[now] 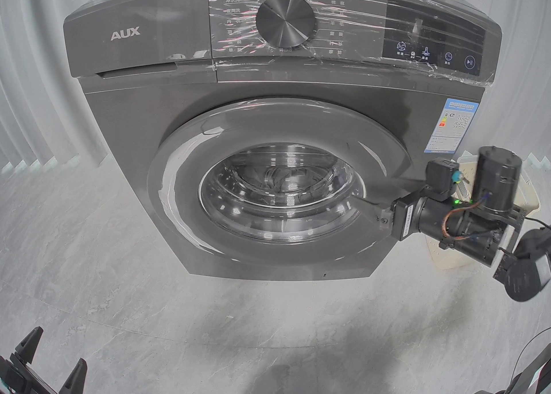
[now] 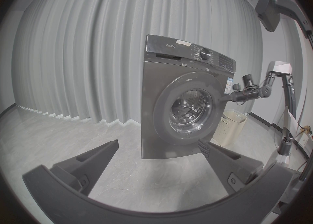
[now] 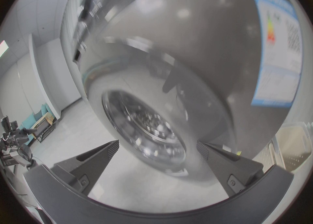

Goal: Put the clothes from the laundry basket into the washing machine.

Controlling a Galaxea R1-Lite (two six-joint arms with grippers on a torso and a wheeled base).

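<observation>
Logo point(image 1: 125, 33) (plus sticker point(image 1: 451, 125)) on washing machine point(image 1: 132, 111)

right arm point(image 1: 459, 218): black, green light point(image 1: 456, 201), thin cable point(image 1: 452, 214) | left gripper point(image 2: 158, 144): dark wedge fingers point(image 2: 94, 159), screws point(image 2: 84, 181)

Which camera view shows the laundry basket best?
The left wrist view: the laundry basket stands nearly whole beside the washing machine. In the head view the right arm hides most of it; the right wrist view catches one corner.

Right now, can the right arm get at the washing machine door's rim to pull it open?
Probably yes: the open right gripper sits at the right rim of the shut door, with nothing between them.
</observation>
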